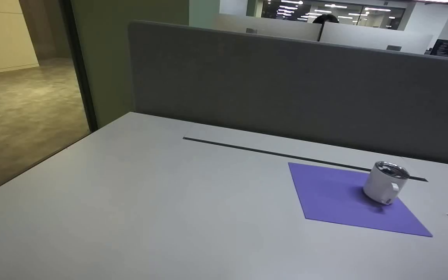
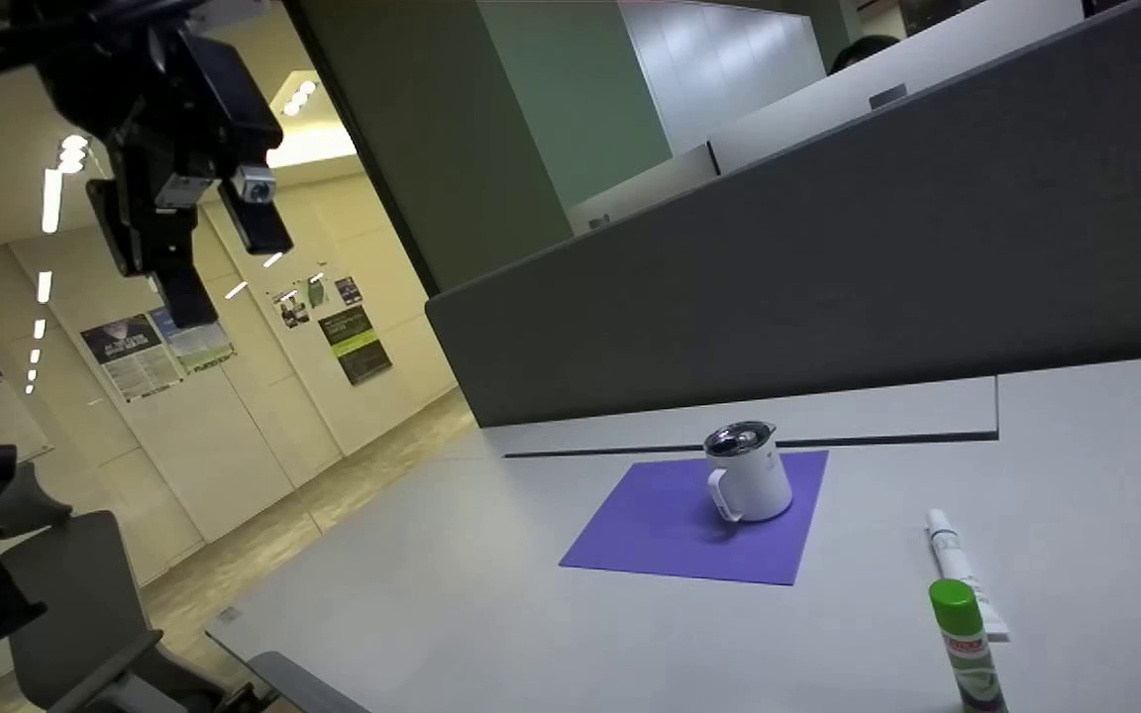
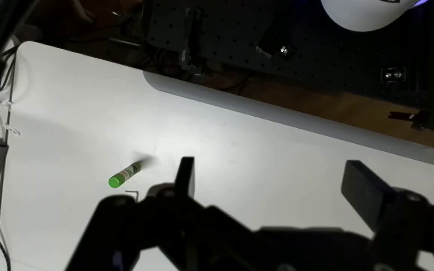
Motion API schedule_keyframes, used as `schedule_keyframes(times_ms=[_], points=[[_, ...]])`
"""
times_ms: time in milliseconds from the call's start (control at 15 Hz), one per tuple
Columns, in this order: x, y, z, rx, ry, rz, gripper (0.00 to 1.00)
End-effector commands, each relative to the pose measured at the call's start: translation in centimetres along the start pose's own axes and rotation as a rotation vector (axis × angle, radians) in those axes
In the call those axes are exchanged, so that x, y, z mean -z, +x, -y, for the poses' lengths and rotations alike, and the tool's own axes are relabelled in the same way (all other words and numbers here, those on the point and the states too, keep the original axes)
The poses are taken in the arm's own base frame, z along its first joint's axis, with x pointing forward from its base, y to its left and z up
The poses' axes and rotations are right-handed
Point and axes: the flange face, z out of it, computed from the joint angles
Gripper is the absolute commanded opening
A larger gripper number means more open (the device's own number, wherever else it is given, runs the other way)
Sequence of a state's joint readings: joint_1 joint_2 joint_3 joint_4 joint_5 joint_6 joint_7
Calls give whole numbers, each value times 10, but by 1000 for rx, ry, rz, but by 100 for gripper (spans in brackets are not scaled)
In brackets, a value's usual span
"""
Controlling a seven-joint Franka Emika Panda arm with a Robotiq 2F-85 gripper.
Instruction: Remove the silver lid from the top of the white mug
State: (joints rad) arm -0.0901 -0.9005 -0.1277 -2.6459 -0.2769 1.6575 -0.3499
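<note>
The white mug (image 1: pixel 379 188) stands upright on the purple mat (image 1: pixel 325 190), near its edge. The silver lid (image 1: pixel 392 170) sits on top of the mug, at its rim. In an exterior view the mug (image 2: pixel 761 492) has its handle toward the camera, with the shiny lid (image 2: pixel 739 438) on it and the mat (image 2: pixel 645 530) beneath. My gripper (image 2: pixel 236 282) is high up at the left there, well apart from the mug, fingers spread. In the wrist view my gripper (image 3: pixel 269 163) is open with nothing between the fingers. Mug and lid are out of the wrist view.
A white tube (image 2: pixel 957 566) lies beside the mat, and a green-capped stick (image 2: pixel 972 654) stands near it. The wrist view shows the green stick (image 3: pixel 125 174), a small hex key (image 3: pixel 133 192) and cables at the left. A dark grey divider (image 1: pixel 286 85) borders the table's back.
</note>
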Motion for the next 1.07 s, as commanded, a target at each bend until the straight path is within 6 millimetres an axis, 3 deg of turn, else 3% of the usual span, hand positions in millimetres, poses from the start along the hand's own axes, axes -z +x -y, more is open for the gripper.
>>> schedule_keyframes(times_ms=[0,467,533,667,1000], points=[[1,7,-9,-34,6,-14,100],[-6,104,-106,101,-84,-203,99],[-8,121,-117,121,-89,-215,75],[-12,156,-133,161,-87,-224,69],[-27,253,-150,256,-32,-212,33]])
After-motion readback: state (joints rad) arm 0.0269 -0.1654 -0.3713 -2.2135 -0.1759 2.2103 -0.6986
